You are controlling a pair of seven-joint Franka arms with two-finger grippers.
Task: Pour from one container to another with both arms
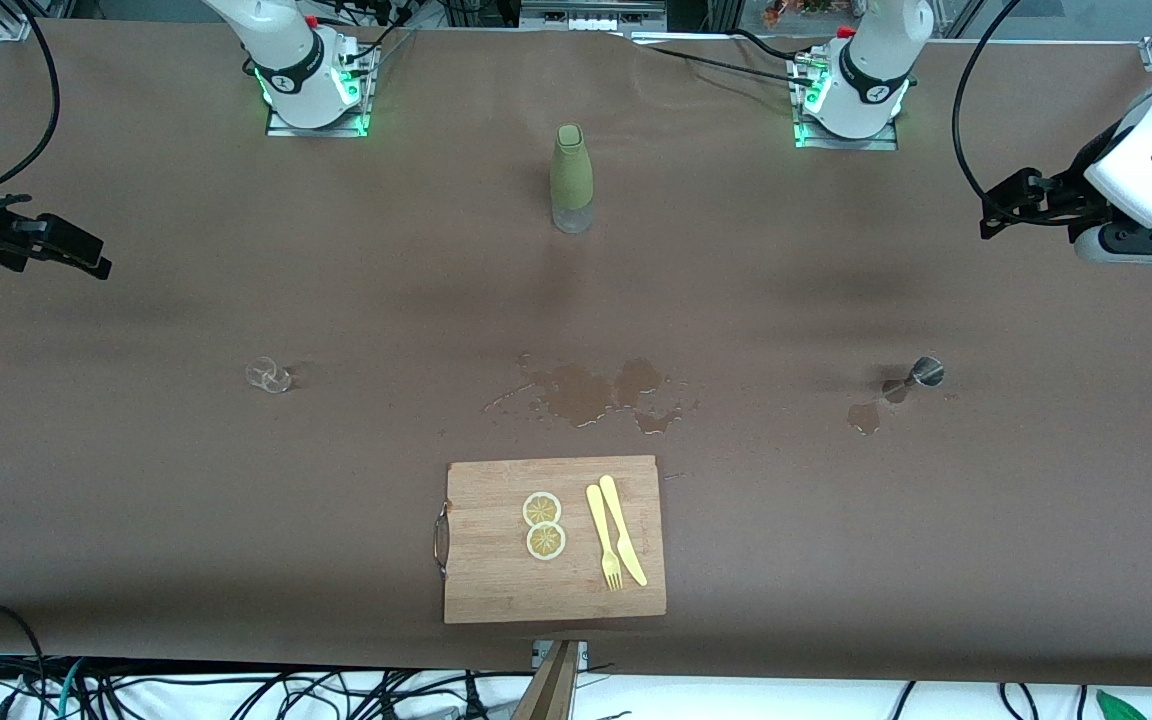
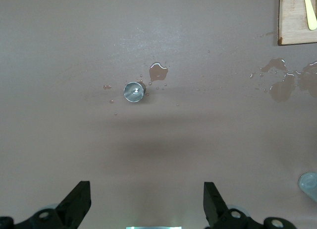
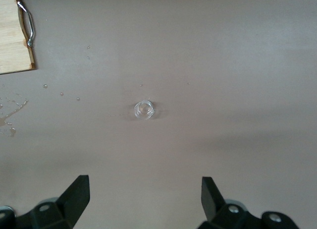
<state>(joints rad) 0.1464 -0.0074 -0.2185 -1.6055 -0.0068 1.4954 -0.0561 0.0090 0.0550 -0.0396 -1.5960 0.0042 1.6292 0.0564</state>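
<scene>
Bare table surrounds the small glass and metal jigger.

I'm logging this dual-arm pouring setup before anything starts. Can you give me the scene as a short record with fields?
left gripper: open, raised over the table's left-arm end, above the metal jigger
right gripper: open, raised over the table's right-arm end, above the small clear glass
bottle: green sleeve, upright, mid-table near the bases
spills: wet patches between bottle and cutting board; a smaller one beside the jigger
cutting board: wooden, nearest the front camera; holds two lemon slices, yellow fork and knife
task state: nothing grasped yet
</scene>
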